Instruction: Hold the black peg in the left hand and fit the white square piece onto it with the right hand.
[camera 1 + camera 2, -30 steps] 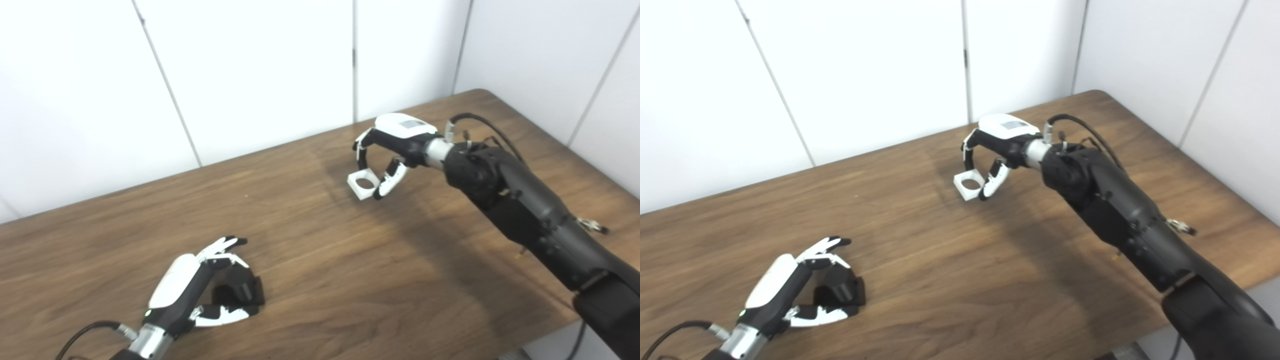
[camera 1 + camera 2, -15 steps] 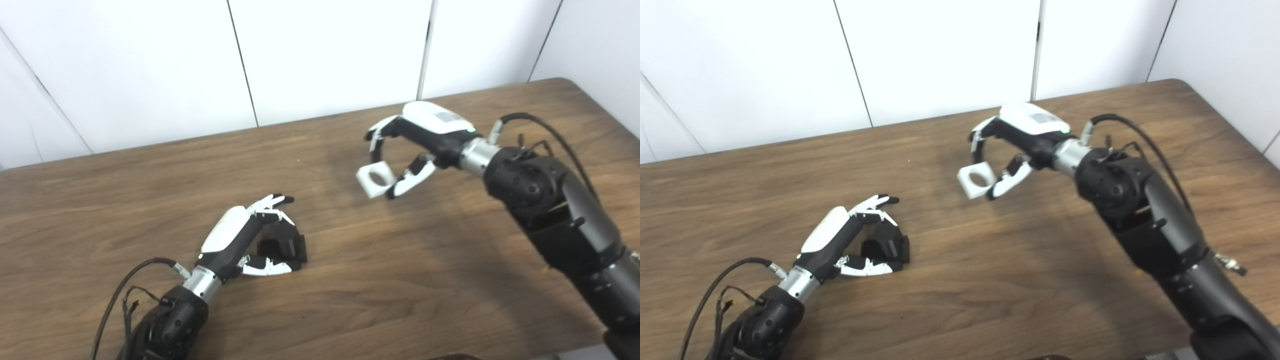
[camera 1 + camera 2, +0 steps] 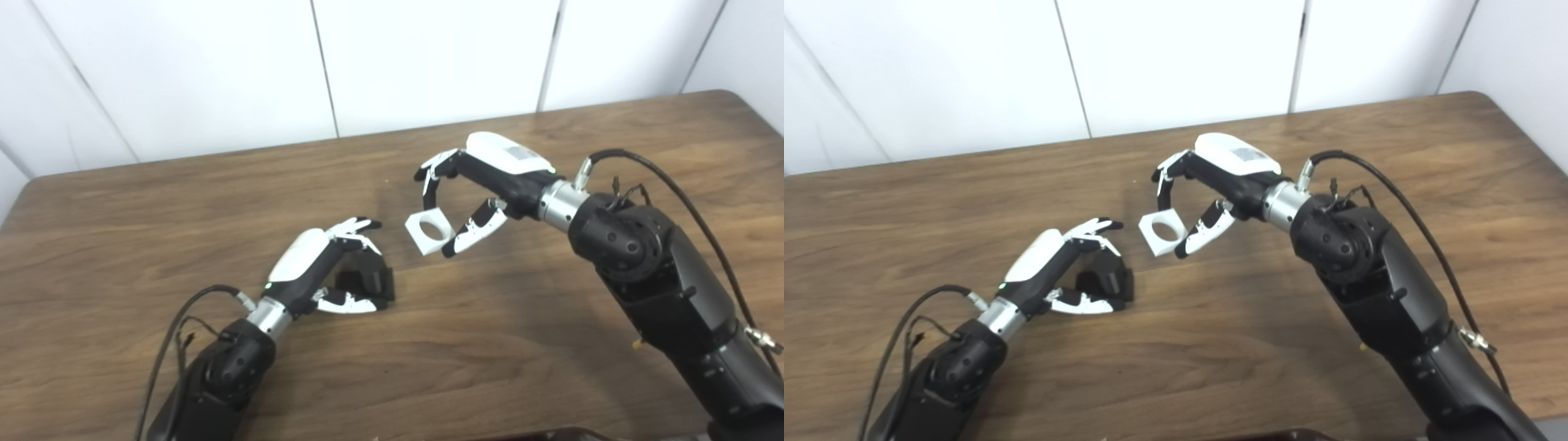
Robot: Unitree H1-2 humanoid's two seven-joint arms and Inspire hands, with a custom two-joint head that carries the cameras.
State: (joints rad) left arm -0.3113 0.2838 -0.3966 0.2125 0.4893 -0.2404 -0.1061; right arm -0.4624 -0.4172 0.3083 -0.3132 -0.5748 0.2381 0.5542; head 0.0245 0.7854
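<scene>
The black peg is largely hidden under the curled fingers of the left robot hand, which closes around it low on the wooden bench; whether it rests on the bench cannot be told. The right robot hand pinches the white square piece between fingertips and thumb, held above the bench just beyond the left hand's fingertips, apart from the peg. Open bench lies all around; white wall panels stand behind.
</scene>
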